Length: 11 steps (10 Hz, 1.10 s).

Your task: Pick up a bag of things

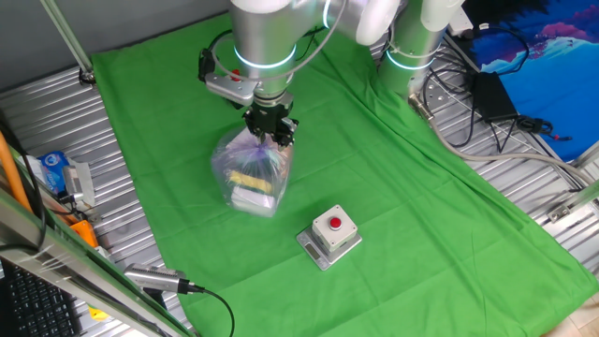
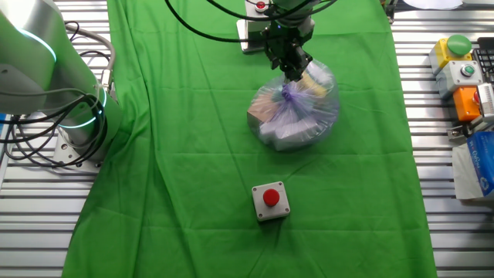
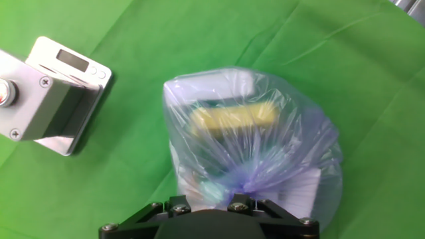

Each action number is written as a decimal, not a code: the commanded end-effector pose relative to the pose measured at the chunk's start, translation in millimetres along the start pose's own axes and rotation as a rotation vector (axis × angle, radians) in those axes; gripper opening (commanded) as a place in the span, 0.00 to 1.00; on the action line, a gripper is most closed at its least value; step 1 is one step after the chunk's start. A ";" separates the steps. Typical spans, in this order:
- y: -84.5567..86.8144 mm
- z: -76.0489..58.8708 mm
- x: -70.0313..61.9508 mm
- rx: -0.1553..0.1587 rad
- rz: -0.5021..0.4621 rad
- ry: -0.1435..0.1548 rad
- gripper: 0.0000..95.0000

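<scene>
At centre frame, the black two-finger gripper (image 1: pixel 271 130) is open just above the gathered neck of the translucent purplish plastic bag (image 1: pixel 251 173), the natural handle, bag resting on the green-draped surface (image 1: pixel 421 215).

The hand (image 3: pixel 240 202) has its fingertips apart just above the bag's (image 3: pixel 252 143) gathered top.

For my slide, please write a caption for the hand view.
Hand at the gathered top of the bag, grey button box nearby on green cloth.
</scene>
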<state>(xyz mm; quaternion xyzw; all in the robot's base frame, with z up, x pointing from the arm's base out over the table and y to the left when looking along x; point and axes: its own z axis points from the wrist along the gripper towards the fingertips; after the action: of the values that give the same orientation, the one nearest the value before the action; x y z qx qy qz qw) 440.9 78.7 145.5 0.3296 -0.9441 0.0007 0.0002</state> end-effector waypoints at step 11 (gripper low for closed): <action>-19.7 7.3 -1.3 0.001 -0.049 0.005 0.40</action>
<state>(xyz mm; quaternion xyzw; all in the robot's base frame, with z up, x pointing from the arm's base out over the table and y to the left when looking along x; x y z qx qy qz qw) 453.3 63.8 138.5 0.3533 -0.9355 0.0019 0.0024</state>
